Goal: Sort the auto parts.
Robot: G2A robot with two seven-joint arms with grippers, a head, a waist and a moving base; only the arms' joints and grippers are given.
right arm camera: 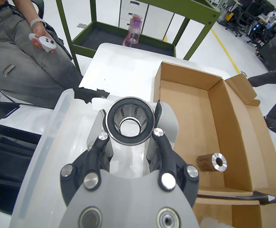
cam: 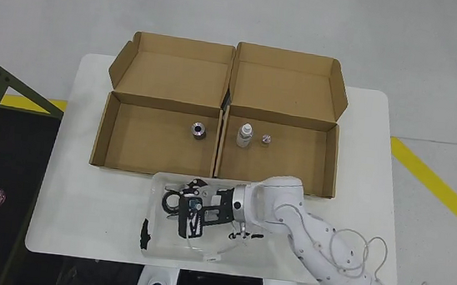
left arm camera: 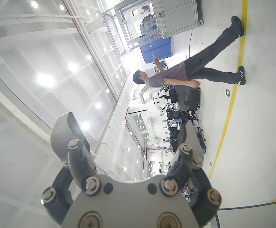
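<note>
My right gripper (right arm camera: pixel 130 124) is shut on a steel sleeve bearing (right arm camera: pixel 148 121) with a black end ring, held above the clear plastic bin (right arm camera: pixel 43 138). From above, that gripper (cam: pixel 187 215) sits inside the bin (cam: pixel 157 187) at the table's front. Two open cardboard boxes stand behind the bin. The left box (cam: pixel 105 134) holds a metal cylinder (cam: pixel 197 128), which also lies in the box (right arm camera: pixel 237 121) beside my gripper as a bored steel cylinder (right arm camera: pixel 212 162). The right box (cam: pixel 332 157) holds a white bottle-shaped part (cam: pixel 246 134) and a small metal part (cam: pixel 267 138). My left gripper (left arm camera: pixel 127 129) is open, holds nothing and points up into the room.
A green cart (cam: pixel 0 85) stands off the table's left side, with a pink bottle (right arm camera: pixel 133 30) on it. Torn black tape (right arm camera: pixel 90 94) hangs on the bin's left rim. Bare white table (right arm camera: pixel 120 64) lies beyond the bin.
</note>
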